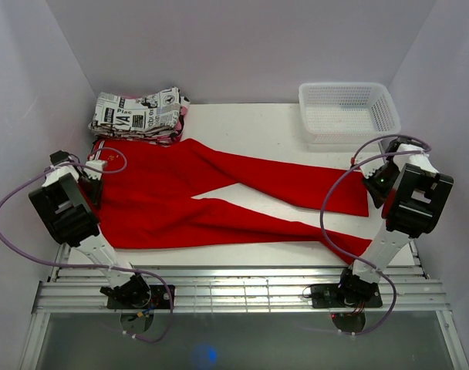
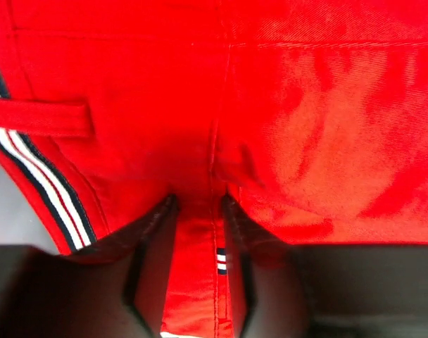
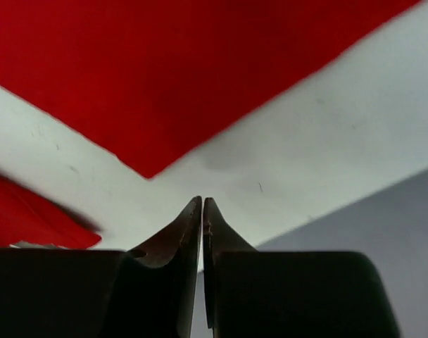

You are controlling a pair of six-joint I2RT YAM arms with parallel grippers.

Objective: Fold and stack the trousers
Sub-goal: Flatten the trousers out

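The red trousers (image 1: pixel 165 200) lie flat across the white table (image 1: pixel 242 123), waist at the left and both legs spread to the right. My left gripper (image 1: pixel 96 173) is down on the waist end. In the left wrist view its jaws (image 2: pixel 198 201) stand apart, astride a strip of red cloth (image 2: pixel 193 267) with a seam and a small striped tag. A striped waistband edge (image 2: pixel 38 183) shows at the left. My right gripper (image 1: pixel 371 179) hangs by the far leg's end. It (image 3: pixel 202 201) is shut and empty above bare table, just short of a hem corner (image 3: pixel 147 169).
A folded newspaper-print garment (image 1: pixel 138 112) sits at the back left, touching the waist. A white mesh basket (image 1: pixel 346 112) stands at the back right. The near leg's end (image 1: pixel 350 247) reaches under the right arm's lower link. The walls close in on both sides.
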